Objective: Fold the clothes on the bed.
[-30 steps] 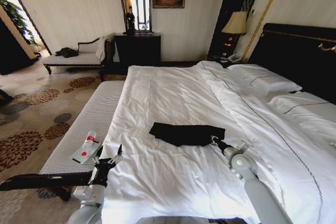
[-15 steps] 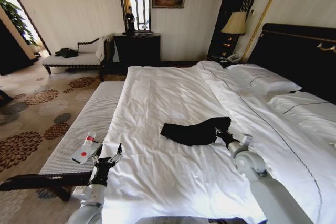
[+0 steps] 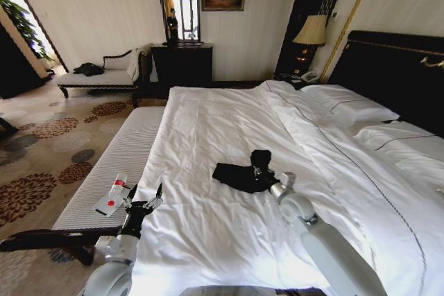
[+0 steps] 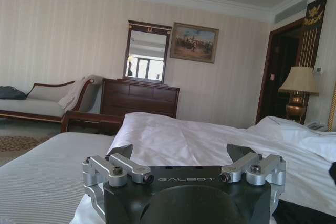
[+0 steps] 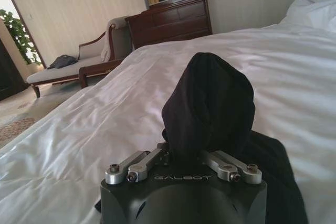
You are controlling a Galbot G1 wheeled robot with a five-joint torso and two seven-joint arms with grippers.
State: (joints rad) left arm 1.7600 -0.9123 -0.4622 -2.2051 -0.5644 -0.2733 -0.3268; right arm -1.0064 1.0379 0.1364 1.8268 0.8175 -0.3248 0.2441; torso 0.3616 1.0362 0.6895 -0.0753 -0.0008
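Left gripper waits at the bed's near edge, fingers spread, unmoved. Right gripper, body marked GALBOT, fingers pinching the black top: it has carried the raised edge leftward over the rest. Garment mid-mattress, bunched smaller than before.

Both arms are smooth pale grey tubes with rounded white joints. Each ends in a black gripper: the left gripper and right gripper share a black block body marked "GALBOT", with silver metal linkages fastened by dark screws.
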